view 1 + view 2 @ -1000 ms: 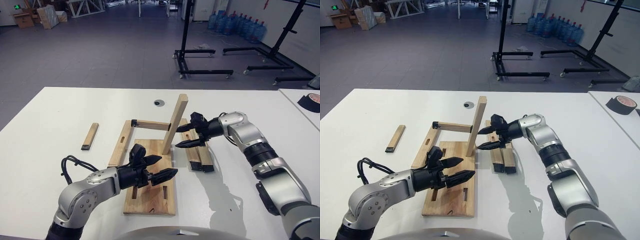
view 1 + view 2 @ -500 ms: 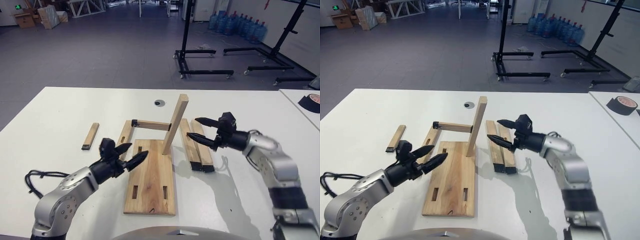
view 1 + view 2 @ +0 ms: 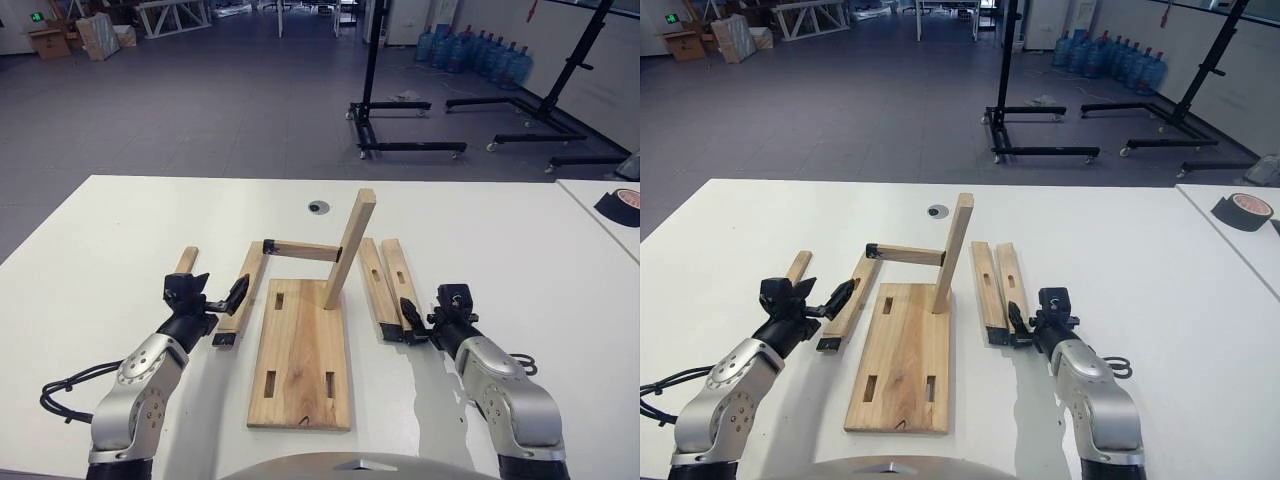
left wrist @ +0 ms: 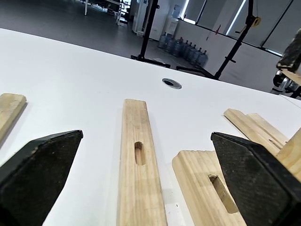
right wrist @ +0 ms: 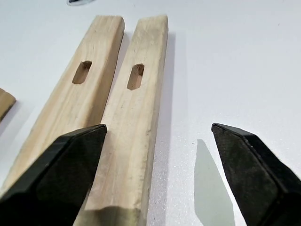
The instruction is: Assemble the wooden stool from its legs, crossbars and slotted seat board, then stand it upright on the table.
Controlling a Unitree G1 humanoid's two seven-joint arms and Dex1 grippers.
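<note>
Wooden slotted seat board [image 3: 300,360] flat on table [image 3: 520,230], centre, close to near edge. One leg [image 3: 350,250] stands tilted at board's far right corner. Crossbar [image 3: 305,250] sticks out from it, other end free; second leg [image 3: 243,290] lying left of board. Two more legs [image 3: 390,290] side by side right of board. Loose crossbar [image 3: 186,260] toward left edge. Left gripper [image 4: 146,134] spread, at lying leg's near end. Right gripper [image 5: 159,127] spread, at paired legs' near ends.

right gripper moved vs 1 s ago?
Yes. The right gripper pulled back toward the robot, away from the upright leg, and now sits at the near ends of the two loose legs, jaws open.
</note>
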